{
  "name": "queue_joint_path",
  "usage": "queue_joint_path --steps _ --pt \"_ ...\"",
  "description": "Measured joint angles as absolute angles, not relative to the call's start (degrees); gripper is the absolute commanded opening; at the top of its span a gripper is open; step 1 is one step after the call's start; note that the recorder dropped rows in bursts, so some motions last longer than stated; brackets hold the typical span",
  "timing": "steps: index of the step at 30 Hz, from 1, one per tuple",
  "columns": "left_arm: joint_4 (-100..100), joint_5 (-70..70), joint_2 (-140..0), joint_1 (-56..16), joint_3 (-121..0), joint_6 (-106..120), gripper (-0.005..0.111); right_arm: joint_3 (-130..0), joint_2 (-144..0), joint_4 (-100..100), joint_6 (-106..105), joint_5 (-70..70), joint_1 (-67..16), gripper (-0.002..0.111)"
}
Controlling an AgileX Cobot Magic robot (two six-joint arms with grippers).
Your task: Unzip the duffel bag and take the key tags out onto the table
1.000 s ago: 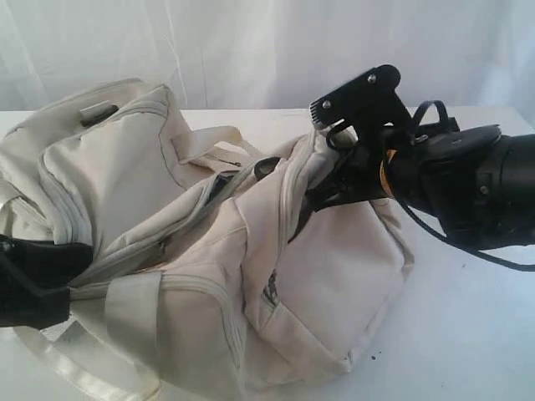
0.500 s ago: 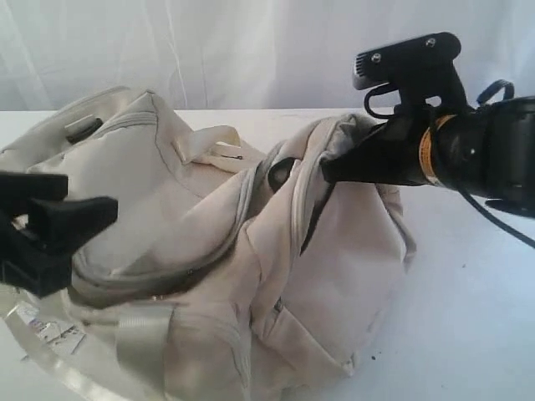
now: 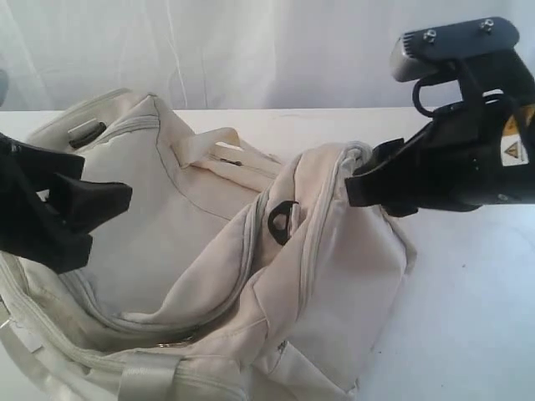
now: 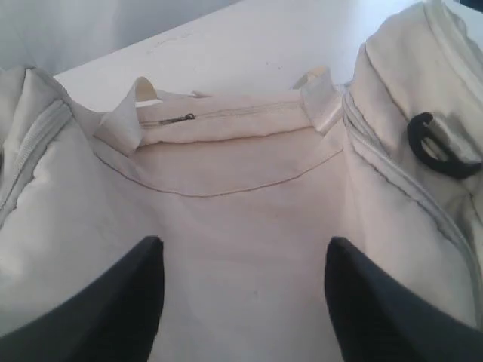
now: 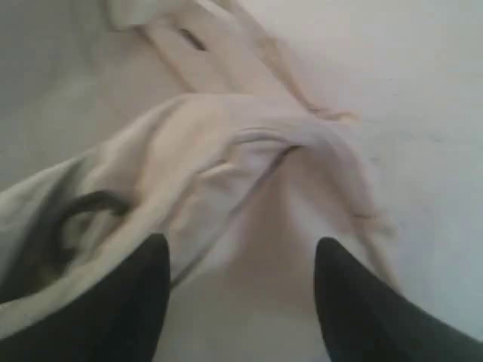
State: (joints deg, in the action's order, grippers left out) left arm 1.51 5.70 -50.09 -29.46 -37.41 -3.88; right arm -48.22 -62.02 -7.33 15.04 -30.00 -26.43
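Cream canvas slumps across your white worktop point(image 3: 468, 317): the duffel bag point(image 3: 209, 251) lies crumpled there, a dark ring point(image 3: 282, 219) showing on its raised end. Your left jaws stand apart over the bag's sunken middle, gripping nothing. Your right jaws, likewise spread and empty, hover just beside the raised end's top fold. A small pocket zip point(image 4: 226, 115) is closed.

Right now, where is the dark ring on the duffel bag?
In the exterior view the dark ring sits near the middle of the duffel bag, on its raised fold, below and to the left of the right end effector.
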Motion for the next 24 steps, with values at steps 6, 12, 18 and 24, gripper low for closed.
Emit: queue_joint_path --steps 6,12,18,24 --pt "1.7 5.8 -54.1 -29.5 -37.5 -2.5 0.062 -48.3 -59.0 23.3 -6.8 -30.3 -33.3 0.050" --pt "1.7 1.9 -59.5 -29.5 -37.6 -2.4 0.060 -48.3 -64.0 28.3 -10.6 -29.6 -38.1 0.050" --pt "1.7 -5.7 -65.3 -29.5 -37.6 -1.2 0.060 -45.8 -71.8 28.4 -10.9 -28.7 -41.2 0.048" --pt "1.7 -10.9 -70.9 -29.5 -37.6 -0.3 0.060 -43.5 -72.0 28.4 -10.9 -31.1 -41.3 0.048"
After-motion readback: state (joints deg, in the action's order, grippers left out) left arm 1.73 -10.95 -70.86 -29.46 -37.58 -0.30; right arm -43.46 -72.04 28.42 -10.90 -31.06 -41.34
